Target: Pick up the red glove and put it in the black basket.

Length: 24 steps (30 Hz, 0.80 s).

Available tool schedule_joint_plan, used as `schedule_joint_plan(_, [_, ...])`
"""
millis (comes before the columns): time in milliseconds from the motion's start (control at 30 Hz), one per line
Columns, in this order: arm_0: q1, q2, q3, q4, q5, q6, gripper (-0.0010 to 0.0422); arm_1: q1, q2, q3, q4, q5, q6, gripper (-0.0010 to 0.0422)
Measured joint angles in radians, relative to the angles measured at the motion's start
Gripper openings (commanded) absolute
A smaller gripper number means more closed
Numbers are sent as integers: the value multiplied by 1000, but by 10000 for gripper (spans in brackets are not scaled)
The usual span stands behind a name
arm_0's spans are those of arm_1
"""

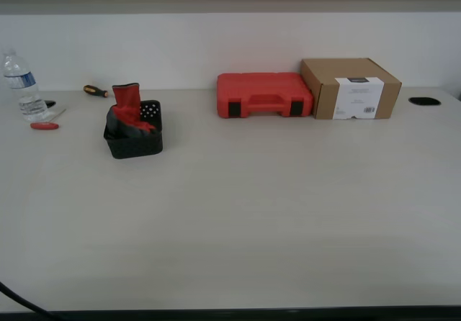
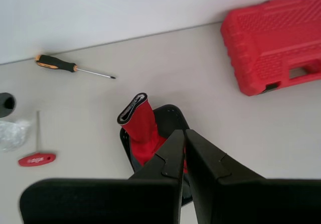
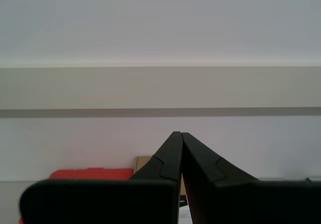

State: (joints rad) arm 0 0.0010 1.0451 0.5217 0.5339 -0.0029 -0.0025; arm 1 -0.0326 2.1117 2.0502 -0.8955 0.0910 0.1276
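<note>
The red glove (image 1: 128, 106) stands in the black basket (image 1: 134, 142) at the exterior view's left, its cuff sticking up above the rim. In the first wrist view the red glove (image 2: 140, 128) and black basket (image 2: 173, 117) lie below my first gripper (image 2: 184, 132), which is shut with nothing held and is raised above them. My second gripper (image 3: 177, 133) is shut and empty, pointing at the wall above the table. The tip of one gripper shows in the exterior view.
A red case (image 1: 263, 95) and a cardboard box (image 1: 350, 88) stand at the back of the table (image 1: 245, 213). A water bottle (image 1: 21, 85), a screwdriver (image 1: 95, 91) and a small red-handled tool (image 1: 44, 125) lie at the exterior view's left.
</note>
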Motion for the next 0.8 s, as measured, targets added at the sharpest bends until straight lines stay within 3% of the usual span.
schedule_joint_plan(167, [-1,0,0,-25,0,0,0,-2,-297,-216,100,-16,-25,0])
schedule_joint_plan(300, [0,0,0,-30,0,0,0,-2,-472,-397,124,-82,-26,0])
schedule_joint_plan(800, [-1,0,0,-34,0,0,0,-2,-521,-412,90,-82,-28,0])
